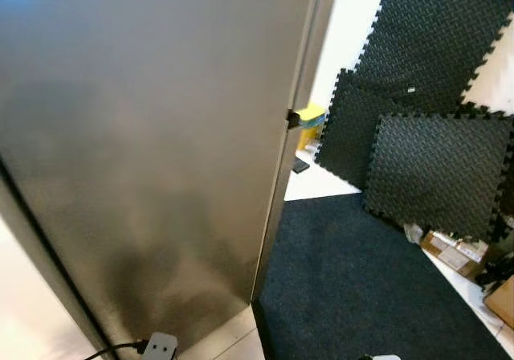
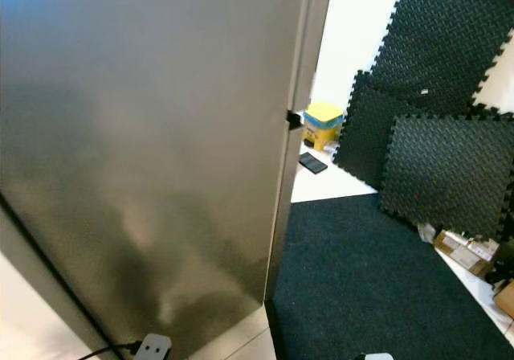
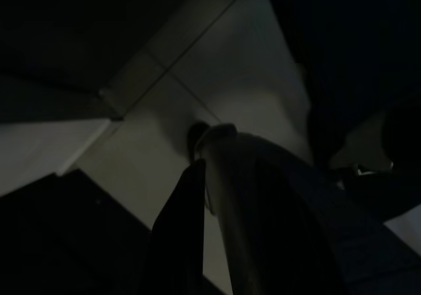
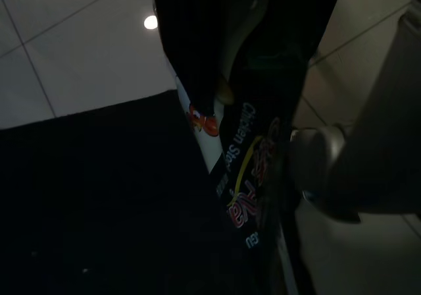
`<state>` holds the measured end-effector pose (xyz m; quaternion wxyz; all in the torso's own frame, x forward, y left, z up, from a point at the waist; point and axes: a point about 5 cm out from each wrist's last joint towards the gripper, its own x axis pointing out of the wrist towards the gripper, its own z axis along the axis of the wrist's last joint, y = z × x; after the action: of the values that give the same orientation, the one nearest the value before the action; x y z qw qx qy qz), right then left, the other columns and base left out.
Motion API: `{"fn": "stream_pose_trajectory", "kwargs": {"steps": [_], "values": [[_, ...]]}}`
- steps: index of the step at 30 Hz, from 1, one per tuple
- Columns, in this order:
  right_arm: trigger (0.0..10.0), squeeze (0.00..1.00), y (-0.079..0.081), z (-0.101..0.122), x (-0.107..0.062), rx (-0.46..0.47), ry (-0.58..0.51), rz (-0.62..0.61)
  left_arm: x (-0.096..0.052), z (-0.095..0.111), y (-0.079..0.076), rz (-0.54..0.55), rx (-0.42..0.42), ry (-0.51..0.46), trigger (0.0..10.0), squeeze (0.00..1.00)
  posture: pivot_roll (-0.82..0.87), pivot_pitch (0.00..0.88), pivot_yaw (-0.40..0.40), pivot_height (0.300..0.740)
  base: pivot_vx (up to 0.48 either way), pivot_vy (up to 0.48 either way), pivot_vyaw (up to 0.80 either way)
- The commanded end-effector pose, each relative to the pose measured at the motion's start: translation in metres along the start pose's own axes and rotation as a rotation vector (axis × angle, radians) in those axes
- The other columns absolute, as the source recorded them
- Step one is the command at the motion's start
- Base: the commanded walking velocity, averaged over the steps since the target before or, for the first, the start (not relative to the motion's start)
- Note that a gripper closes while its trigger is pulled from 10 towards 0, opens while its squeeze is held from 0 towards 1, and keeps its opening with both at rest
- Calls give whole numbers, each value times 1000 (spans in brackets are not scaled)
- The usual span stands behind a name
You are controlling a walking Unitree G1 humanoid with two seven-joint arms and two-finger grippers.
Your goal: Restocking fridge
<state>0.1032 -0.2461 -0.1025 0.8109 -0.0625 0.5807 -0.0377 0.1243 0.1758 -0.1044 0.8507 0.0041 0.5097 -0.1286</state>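
Observation:
A tall brushed-steel fridge panel stands close in front of me on the left, with a small black fitting on its right edge. In the right wrist view, my right gripper is shut on a dark snack packet printed with "Chicken" lettering and red and yellow graphics. It hangs low over pale tiles and dark carpet. The left wrist view is very dark. One black finger of the left gripper shows beside a grey rounded shape, above pale floor tiles.
Black foam mats lean against the wall at the right, over a dark carpet. A yellow container and a flat black item sit beyond the fridge. Cardboard boxes lie at the right. A pale part of my own left arm shows in front of the fridge base.

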Motion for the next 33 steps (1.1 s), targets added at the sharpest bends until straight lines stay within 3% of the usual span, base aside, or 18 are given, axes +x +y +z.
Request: {"fn": "stream_pose_trajectory", "kwargs": {"steps": [1, 33], "values": [[10000, 0, -5, 4, 0, -4, -12, -17, -3, -23, -8, -26, -14, 94, 10000, 0, 61, 0, -56, 740, 0, -442, 0], [10000, 0, -5, 5, 0, -13, -15, -6, -2, -22, -10, -33, -5, 95, 10000, 0, 62, 0, -59, 740, 0, -436, 0]]}}
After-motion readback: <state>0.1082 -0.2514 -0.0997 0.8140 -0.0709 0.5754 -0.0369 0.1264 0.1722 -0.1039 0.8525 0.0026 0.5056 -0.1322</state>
